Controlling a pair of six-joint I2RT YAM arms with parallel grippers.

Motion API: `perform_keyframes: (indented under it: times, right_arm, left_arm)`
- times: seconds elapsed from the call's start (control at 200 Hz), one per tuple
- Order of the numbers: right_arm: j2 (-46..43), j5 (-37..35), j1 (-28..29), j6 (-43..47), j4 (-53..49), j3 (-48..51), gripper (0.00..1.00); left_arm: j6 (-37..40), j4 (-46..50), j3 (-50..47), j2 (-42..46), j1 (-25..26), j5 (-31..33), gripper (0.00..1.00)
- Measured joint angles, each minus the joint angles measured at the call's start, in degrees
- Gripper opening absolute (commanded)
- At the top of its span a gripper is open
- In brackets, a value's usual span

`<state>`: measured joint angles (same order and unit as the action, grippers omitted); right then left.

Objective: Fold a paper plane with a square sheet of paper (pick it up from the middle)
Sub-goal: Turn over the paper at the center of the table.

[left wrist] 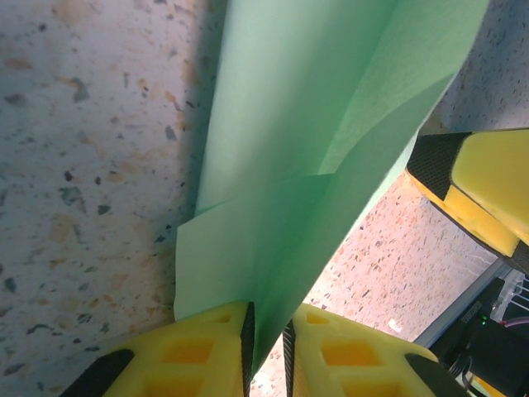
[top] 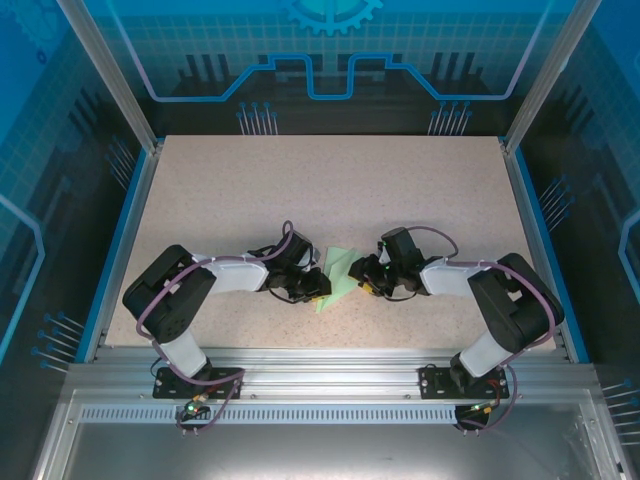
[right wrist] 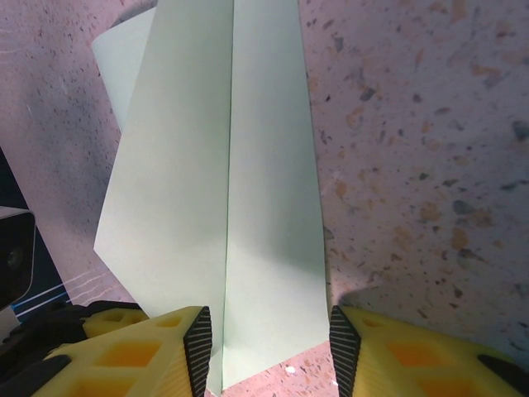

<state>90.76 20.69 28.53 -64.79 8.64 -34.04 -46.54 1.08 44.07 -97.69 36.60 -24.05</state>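
A folded pale mint-green sheet of paper (top: 340, 272), long and narrow with a centre crease, is seen on the speckled beige table (top: 350, 190), midway between its left and right edges and nearer the near edge than the far one. The sheet (left wrist: 331, 124) is straddled at one end by the black-and-yellow left gripper (left wrist: 269, 318), whose jaws are partly open around it. At the opposite end the sheet (right wrist: 231, 207) is straddled by the right gripper (right wrist: 269, 327), jaws set apart with the creased paper between them; whether it is pressed there cannot be told. Both grippers (top: 318, 285) (top: 366, 280) are met at the paper, just beside each other.
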Motion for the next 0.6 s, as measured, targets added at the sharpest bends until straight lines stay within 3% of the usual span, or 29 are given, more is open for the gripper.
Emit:
perform_keyframes:
  times: [0.6]
  right_arm:
    - [-0.2,1.7,-0.1,0.3,5.0,1.1,0.46]
  left_arm:
    - [3.2,6.0,0.9,1.7,0.0,5.0,0.25]
